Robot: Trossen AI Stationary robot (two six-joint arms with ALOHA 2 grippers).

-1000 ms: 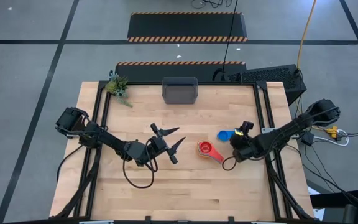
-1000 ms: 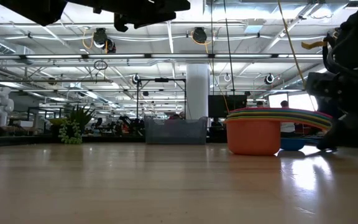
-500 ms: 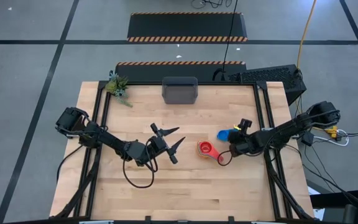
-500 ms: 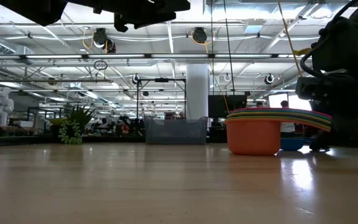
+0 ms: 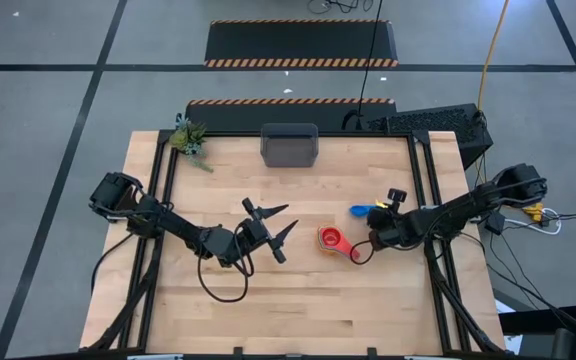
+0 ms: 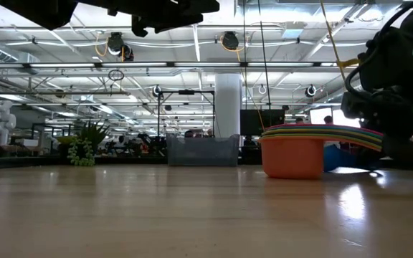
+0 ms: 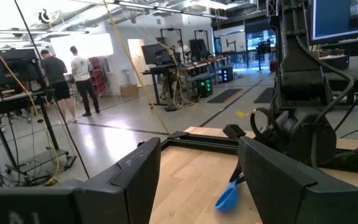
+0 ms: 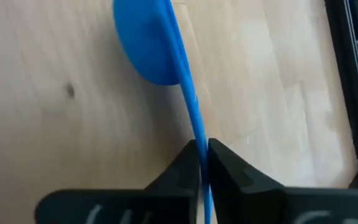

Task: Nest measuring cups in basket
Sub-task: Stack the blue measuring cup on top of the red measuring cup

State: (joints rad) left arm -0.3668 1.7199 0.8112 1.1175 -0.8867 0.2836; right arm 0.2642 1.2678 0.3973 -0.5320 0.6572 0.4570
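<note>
Pale butcher-block boards covered the table [image 5: 298, 300], which stood on a grey floor crossed by dark lines, with two hazard-striped mats at the top of the high frame. At the table's upper edge, centre, sat the dark grey basket [image 5: 289, 146], with a small green plant [image 5: 189, 138] off to its left at the upper-left corner. Right of centre rested a nested stack of measuring cups [image 5: 332, 239], red on top in the high view and orange at the base in the low view, its handles fanned out in several colours. Just to the right of the stack, the right gripper [image 5: 380, 216] had its fingers [image 8: 188, 163] pinched tight on the flat handle of a blue cup [image 8: 149, 47] — the bowl tipped on edge, just above or against the wood; contact could not be told. The left gripper [image 5: 274, 225] hung over the middle of the table, left of the stack, jaws parted and holding nothing.
</note>
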